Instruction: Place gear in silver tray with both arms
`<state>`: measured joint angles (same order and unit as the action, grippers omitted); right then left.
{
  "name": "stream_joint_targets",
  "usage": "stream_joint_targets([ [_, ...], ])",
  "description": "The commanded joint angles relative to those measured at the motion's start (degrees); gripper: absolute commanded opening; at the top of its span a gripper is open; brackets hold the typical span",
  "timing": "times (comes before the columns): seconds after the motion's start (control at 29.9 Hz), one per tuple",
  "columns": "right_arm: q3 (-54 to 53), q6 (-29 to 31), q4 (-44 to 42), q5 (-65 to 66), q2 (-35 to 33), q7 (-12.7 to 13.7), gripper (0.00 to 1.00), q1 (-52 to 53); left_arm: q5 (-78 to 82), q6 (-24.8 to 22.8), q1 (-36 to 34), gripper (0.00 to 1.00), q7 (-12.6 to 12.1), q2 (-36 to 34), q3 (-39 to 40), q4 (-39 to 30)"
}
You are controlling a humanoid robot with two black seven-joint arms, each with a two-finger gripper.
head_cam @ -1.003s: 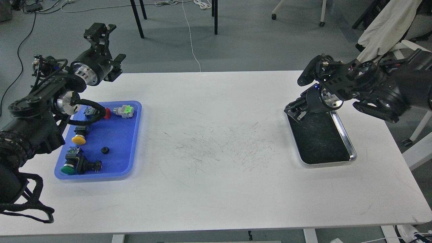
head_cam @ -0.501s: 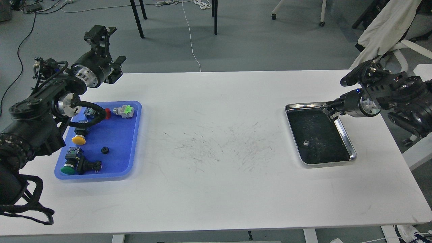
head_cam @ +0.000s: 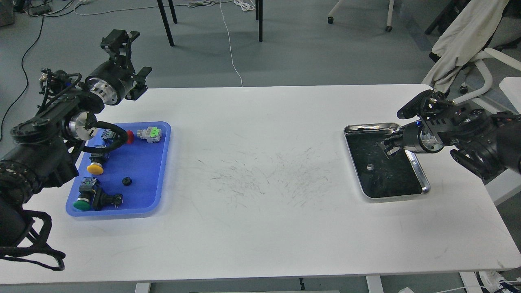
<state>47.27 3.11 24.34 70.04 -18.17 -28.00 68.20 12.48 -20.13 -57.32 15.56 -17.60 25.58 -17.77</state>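
Note:
The silver tray [head_cam: 423, 185] lies on the right side of the white table. A small grey reflection shows on its dark bottom, left of centre. My right gripper [head_cam: 387, 146] reaches in from the right and hovers over the far part of the tray, just right of and behind the grey reflection. Its fingers are slightly apart and hold nothing. My left gripper [head_cam: 134, 61] is raised behind the far left table edge, open and empty. A small black gear [head_cam: 127, 181] lies in the blue tray [head_cam: 163, 171].
The blue tray also holds several push-button switches with yellow [head_cam: 95, 167], green [head_cam: 82, 204] and red [head_cam: 129, 136] caps. A chair with white cloth [head_cam: 464, 36] stands behind the right arm. Table legs and cables are on the floor beyond.
My right gripper left the tray's far left corner, drew back right, then came down over the tray again. Only a grey reflection shows in the tray. The left arm stayed still.

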Motion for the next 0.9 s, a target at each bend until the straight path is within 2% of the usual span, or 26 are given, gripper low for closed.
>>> stream_joint_targets([
  [0.0,-0.16,-0.12,-1.22,0.01,0.94,0.0,0.02,-0.96,0.0,0.0,0.11,0.98,0.0,-0.59,0.0,0.01],
  [0.2,-0.42,-0.3,-1.4,-0.26,1.91,0.0,0.05,-1.05,0.0,0.0,0.02,0.98,0.0,-1.03,0.0,0.01],
  [0.27,-0.42,-0.3,-1.49,-0.26,1.91,0.0,0.09,-1.14,0.0,0.0,0.02,0.98,0.0,-1.12,0.0,0.01],
  [0.3,-0.51,-0.39,-1.4,-0.26,2.0,0.0,0.14,-1.05,-0.09,0.0,0.11,0.98,0.0,-1.12,0.0,0.01],
  [0.37,-1.38,-0.3,-1.23,-0.35,2.0,0.0,0.32,-0.96,0.0,0.0,0.02,0.98,0.0,-1.12,0.0,0.01],
  [0.43,-2.79,-0.3,-1.23,-0.35,1.91,0.0,0.44,-1.05,0.0,0.09,0.02,0.98,0.0,-1.12,0.0,0.01],
  [0.5,-4.54,-0.3,-1.05,-0.61,1.91,0.0,0.63,-0.96,0.0,0.0,0.11,0.98,0.0,-1.21,0.0,0.01],
  [0.53,-5.51,-0.3,-1.05,-0.96,1.91,0.0,0.69,-0.96,0.0,0.0,0.02,0.98,0.0,-1.21,0.0,0.01],
  [0.7,-10.09,-0.12,-1.23,-1.31,1.74,0.0,0.81,-0.96,0.0,0.09,0.02,0.98,0.0,-1.21,0.0,0.01],
  [0.87,-15.44,0.58,-1.31,-5.86,1.21,0.0,0.84,0.0,0.79,-0.26,0.02,0.98,-0.18,-2.35,-0.18,-0.25],
])
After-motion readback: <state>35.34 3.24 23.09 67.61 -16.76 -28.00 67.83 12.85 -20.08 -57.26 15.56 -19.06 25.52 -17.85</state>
